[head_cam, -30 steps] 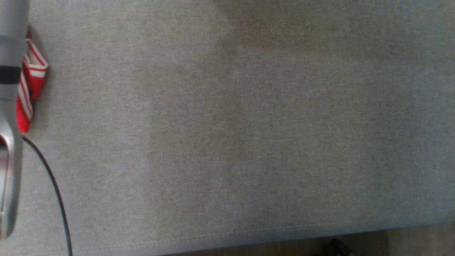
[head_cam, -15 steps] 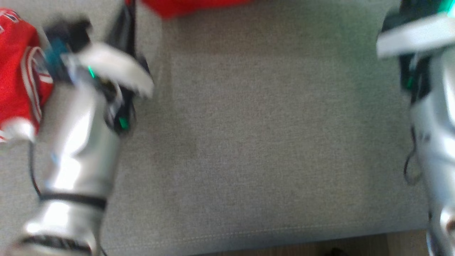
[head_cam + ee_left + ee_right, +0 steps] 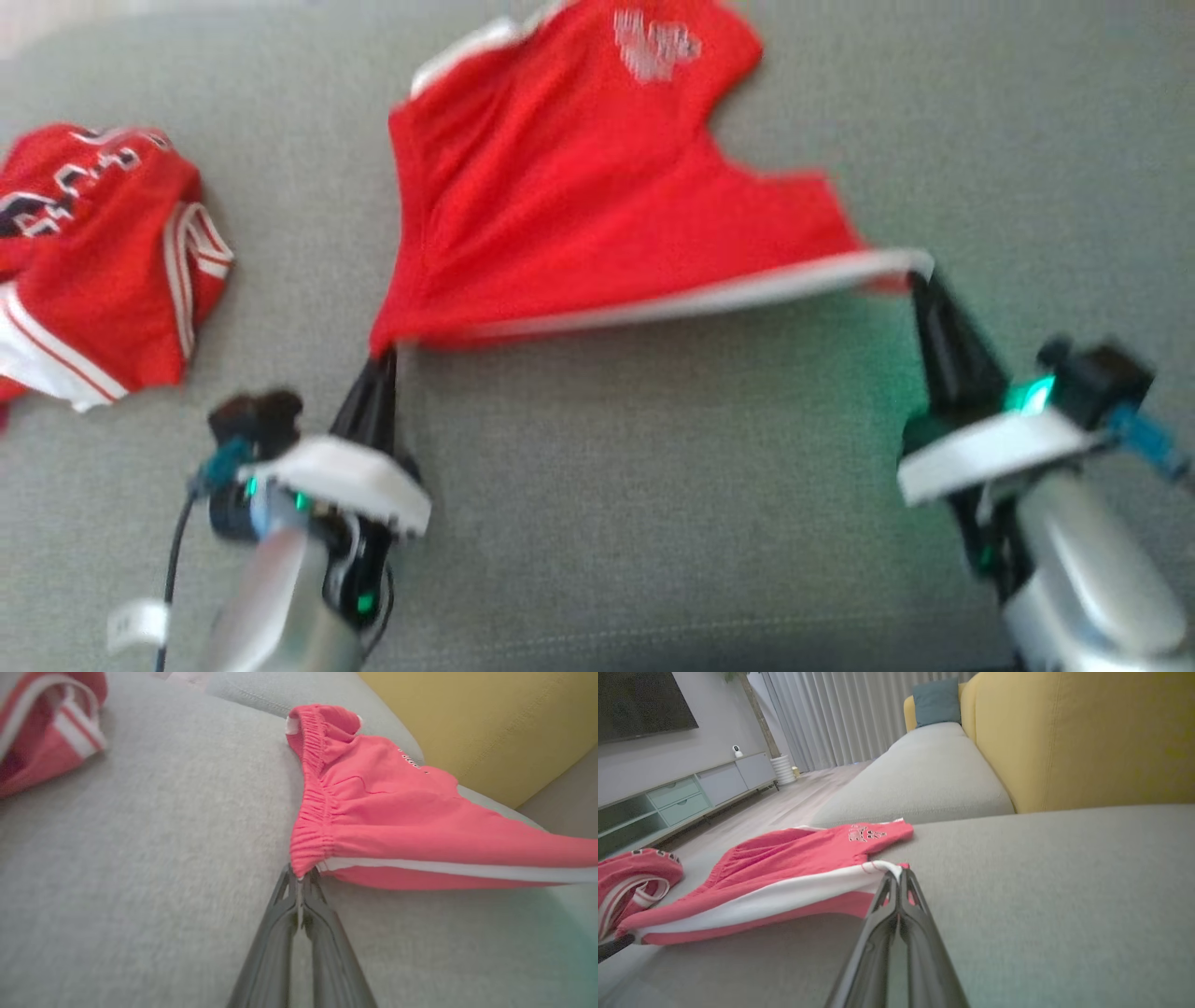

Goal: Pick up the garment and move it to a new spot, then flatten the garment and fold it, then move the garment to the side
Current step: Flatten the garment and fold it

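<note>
The garment (image 3: 579, 196) is a pair of red shorts with a white side stripe and a white logo, stretched out over the grey sofa seat. My left gripper (image 3: 383, 355) is shut on the waistband corner (image 3: 303, 868) at the near left. My right gripper (image 3: 920, 280) is shut on the hem corner of the white stripe (image 3: 892, 870) at the near right. The near edge hangs taut between the two grippers, lifted slightly off the seat. The far part of the garment (image 3: 822, 849) lies on the cushion.
A second red garment (image 3: 93, 271) with white stripes and lettering lies crumpled at the far left of the seat (image 3: 653, 523). A yellow backrest (image 3: 1087, 742) rises behind the cushion. The seat's front seam (image 3: 653, 639) runs along the bottom.
The head camera has swung, bringing both grippers and the stretched shorts into view. Earlier frames showed mostly bare seat with a forearm at the left edge.
</note>
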